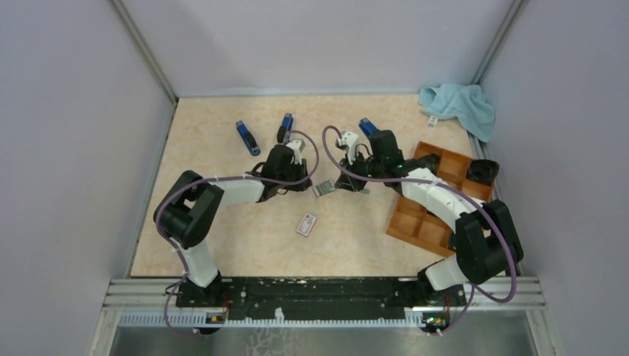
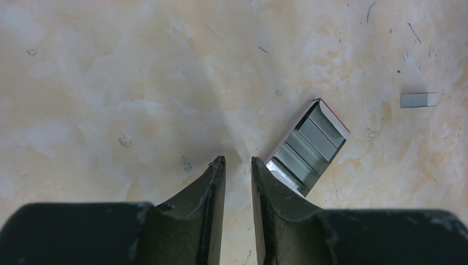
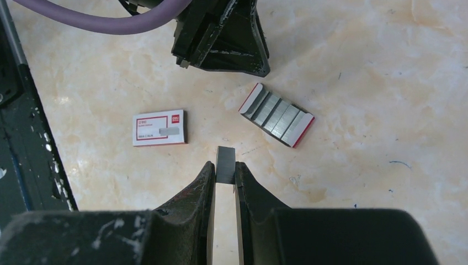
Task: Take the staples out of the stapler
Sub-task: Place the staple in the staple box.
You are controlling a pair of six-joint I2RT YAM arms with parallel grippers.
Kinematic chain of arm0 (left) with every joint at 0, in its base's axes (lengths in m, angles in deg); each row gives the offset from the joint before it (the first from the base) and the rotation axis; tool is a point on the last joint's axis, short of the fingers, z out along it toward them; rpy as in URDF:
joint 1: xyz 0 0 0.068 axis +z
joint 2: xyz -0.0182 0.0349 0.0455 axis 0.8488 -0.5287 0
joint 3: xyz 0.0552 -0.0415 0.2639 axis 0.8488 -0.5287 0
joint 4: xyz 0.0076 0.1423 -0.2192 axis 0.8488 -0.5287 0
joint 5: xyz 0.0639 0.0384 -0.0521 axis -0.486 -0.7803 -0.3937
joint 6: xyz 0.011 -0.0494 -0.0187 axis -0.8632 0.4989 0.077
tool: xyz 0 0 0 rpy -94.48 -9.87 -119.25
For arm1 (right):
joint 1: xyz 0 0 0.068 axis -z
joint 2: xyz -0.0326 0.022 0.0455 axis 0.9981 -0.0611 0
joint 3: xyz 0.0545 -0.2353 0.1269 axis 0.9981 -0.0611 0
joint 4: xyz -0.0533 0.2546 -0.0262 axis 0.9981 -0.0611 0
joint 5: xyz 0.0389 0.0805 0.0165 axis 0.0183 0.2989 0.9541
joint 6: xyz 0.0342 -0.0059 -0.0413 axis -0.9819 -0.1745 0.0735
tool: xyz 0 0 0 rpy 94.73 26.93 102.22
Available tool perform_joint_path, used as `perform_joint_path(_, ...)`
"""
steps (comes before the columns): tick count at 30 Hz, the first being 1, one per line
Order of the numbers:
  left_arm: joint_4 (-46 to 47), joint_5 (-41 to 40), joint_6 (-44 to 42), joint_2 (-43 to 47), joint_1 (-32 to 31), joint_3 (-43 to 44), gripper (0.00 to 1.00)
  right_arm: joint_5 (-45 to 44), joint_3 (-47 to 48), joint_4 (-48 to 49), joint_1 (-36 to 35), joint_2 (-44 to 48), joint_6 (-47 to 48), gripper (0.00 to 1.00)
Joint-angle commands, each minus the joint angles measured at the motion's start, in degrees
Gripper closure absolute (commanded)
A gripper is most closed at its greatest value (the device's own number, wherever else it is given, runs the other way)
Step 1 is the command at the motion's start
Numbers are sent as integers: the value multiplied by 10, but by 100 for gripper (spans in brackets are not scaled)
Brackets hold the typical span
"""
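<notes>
Staplers in blue and black lie toward the far side of the pale marbled tabletop (image 1: 222,237): the left stapler (image 1: 248,137) on its own, the middle stapler (image 1: 285,126) just beyond the left arm's wrist, and the right stapler (image 1: 367,127) partly hidden behind the right arm. The left tool (image 2: 238,163) hangs low over the tabletop, its fingers nearly together with a thin gap and nothing in it. Nearer the arms' bases lies a small white cardboard box with a red label (image 3: 159,128). Just right of the left tool sits an open red-edged cardboard tray (image 2: 335,118) packed with grey metallic strips of staples (image 2: 309,142). A loose grey strip (image 2: 418,99) lies on the tabletop apart from it. The right tool (image 3: 223,168) is pinched on a single grey staple strip (image 3: 225,159), just short of that tray. Further right sit a compartmented wooden tray (image 1: 423,222) and, in the far corner, a crumpled light-blue cloth (image 1: 460,107).
</notes>
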Motion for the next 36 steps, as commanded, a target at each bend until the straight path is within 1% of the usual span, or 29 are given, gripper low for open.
perform_joint_path(1,-9,25,-14,-14,4,18,70,-23,17,52,-19,-5,8,90)
perform_joint_path(9,4,58,-12,-31,7,20,71,-50,4,103,-22,-21,-2,90)
perform_joint_path(14,6,81,-11,-36,7,22,71,-70,1,120,-36,-39,-4,90)
perform_joint_path(22,22,114,-3,-26,7,-4,72,-101,-8,138,-46,-55,6,90)
perform_joint_path(25,29,106,2,-20,8,-15,72,-109,-8,140,-52,-66,19,90)
perform_joint_path(29,82,40,21,38,17,-78,71,-127,-9,146,-63,-72,36,90)
perform_joint_path(32,122,-5,28,118,26,-134,69,-138,-12,155,-71,-74,43,90)
perform_joint_path(34,153,-16,26,171,27,-174,68,-146,-13,160,-77,-76,45,90)
perform_joint_path(36,180,-20,24,224,27,-213,64,-151,-13,164,-86,-80,47,90)
